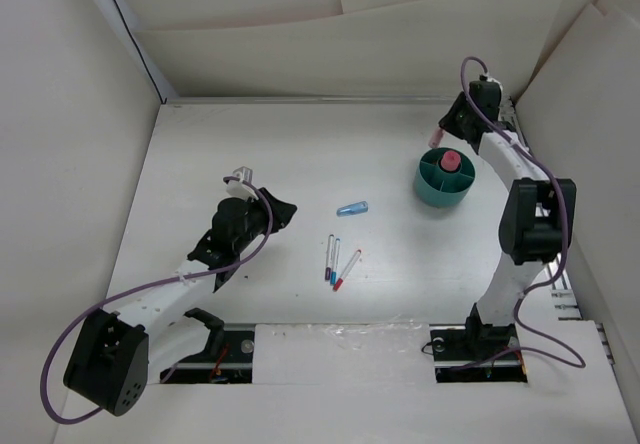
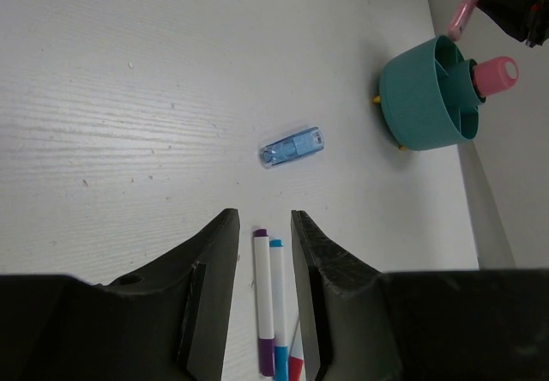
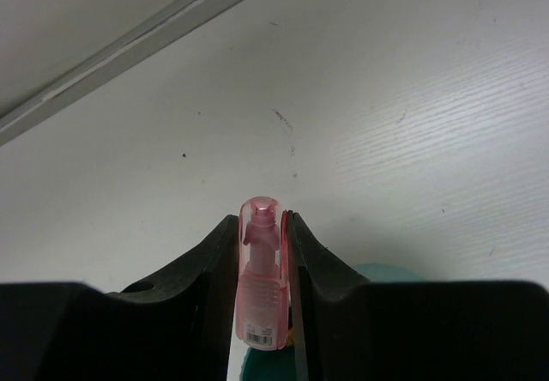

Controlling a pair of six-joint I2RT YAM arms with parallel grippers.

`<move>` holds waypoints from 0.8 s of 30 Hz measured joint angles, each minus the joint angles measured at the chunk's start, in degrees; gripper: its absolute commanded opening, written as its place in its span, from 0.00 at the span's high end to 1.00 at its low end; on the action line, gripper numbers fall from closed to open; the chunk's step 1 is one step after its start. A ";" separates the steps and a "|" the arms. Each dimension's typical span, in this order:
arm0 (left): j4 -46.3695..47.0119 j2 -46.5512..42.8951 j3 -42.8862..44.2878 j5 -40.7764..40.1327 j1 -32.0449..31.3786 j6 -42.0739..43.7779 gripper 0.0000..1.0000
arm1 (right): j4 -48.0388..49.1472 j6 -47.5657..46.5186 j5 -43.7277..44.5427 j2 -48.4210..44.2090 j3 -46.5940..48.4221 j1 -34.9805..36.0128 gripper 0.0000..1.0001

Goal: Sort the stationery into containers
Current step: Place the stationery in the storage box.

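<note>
Right gripper (image 3: 260, 220) is clenched on the pink marker (image 3: 259, 299). In the right wrist view its two black fingers press the translucent pink body from both sides, and the rounded end of the marker stands out a little beyond the fingertips. In the top view this gripper is at the far right part of the table (image 1: 250, 134), just beyond the far rim of the teal cup (image 1: 432, 194), and the marker is not inside the cup. How high the marker is above the table, I cannot tell.

The teal cup is round with inner dividers. One pink-capped marker (image 1: 451, 159) stands in one of its compartments, with the cap above the rim.

Left gripper (image 2: 263, 218) is released and empty: its fingers are a narrow gap apart and nothing is between them. It is left of the middle of the table, well apart from the cup.

The light blue marker (image 1: 352, 208) lies flat on the table, between the left gripper and the cup, touching nothing. Three thin white pens (image 1: 333, 257) lie near it, on the side of the arm bases. Two are side by side, almost touching, with purple and blue ends. The third, with a red end, is just beside them and tilted. In the left wrist view the pens show through the gap of the left fingers.
</note>
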 measured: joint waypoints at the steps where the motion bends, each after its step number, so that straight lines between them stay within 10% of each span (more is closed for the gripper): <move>1: 0.00 0.00 0.00 0.00 0.00 0.00 0.72 | 0.07 -0.13 0.35 -0.50 -0.87 0.00 0.84; 24: 0.07 0.66 0.00 0.00 0.00 0.11 0.72 | 1.36 -3.23 5.29 -4.63 -8.17 0.83 0.80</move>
